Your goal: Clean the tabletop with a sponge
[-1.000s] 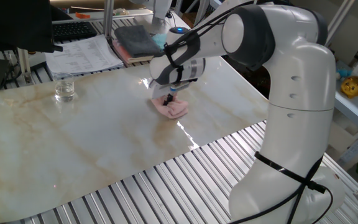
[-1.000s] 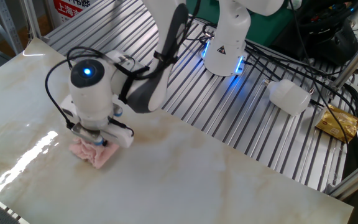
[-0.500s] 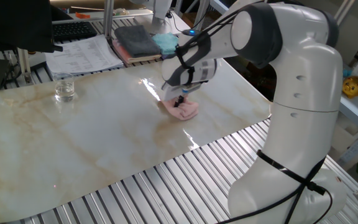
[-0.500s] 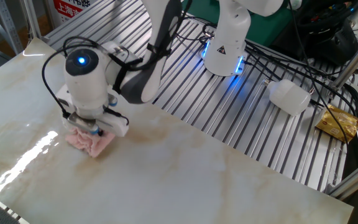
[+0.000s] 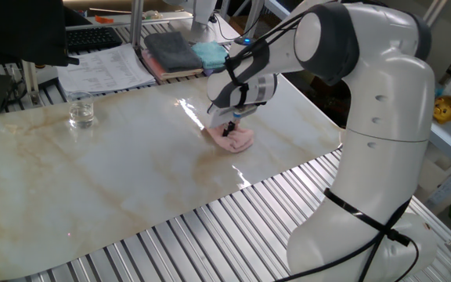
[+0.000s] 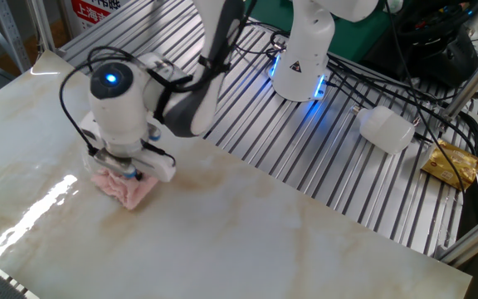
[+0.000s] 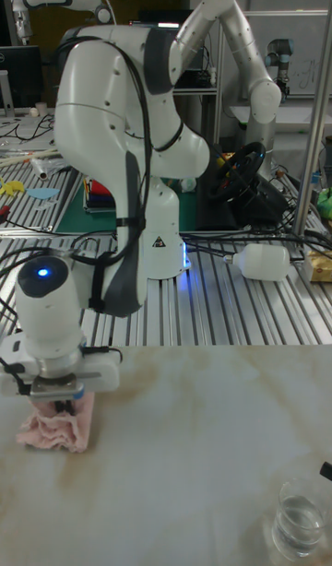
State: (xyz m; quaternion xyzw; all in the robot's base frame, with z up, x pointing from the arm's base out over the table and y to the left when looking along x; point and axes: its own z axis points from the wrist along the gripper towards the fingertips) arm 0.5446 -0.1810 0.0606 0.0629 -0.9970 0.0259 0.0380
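1. One fixed view: the gripper [image 5: 232,129] points straight down onto the sponge [image 5: 238,139], which lies crumpled on the tabletop [image 5: 116,168] toward the edge nearest the robot's base. The fingers are buried in the pink folds, so it appears to be closed on the sponge, pressing it against the marble-look sheet. A glass [image 5: 81,110] stands well apart at the far side, and grey and teal folded cloths [image 5: 180,51] sit beyond the sheet.

2. The other fixed view: the gripper [image 6: 128,172] sits right on top of the sponge [image 6: 128,188]; pink folds bulge out below and to one side of the fingers. A faint tan smear on the tabletop [image 6: 305,241] lies just beside the sponge.

3. Tall fixed view: the sponge [image 7: 57,429] is bunched under the gripper [image 7: 60,406], its wrinkles gathered between the narrow-set fingers. The glass [image 7: 299,517] is at the opposite corner.

The sponge looks light, soft and limp; I judge it folds easily and may drag or roll. A grip at its bunched middle, with downward pressure, suits it best.
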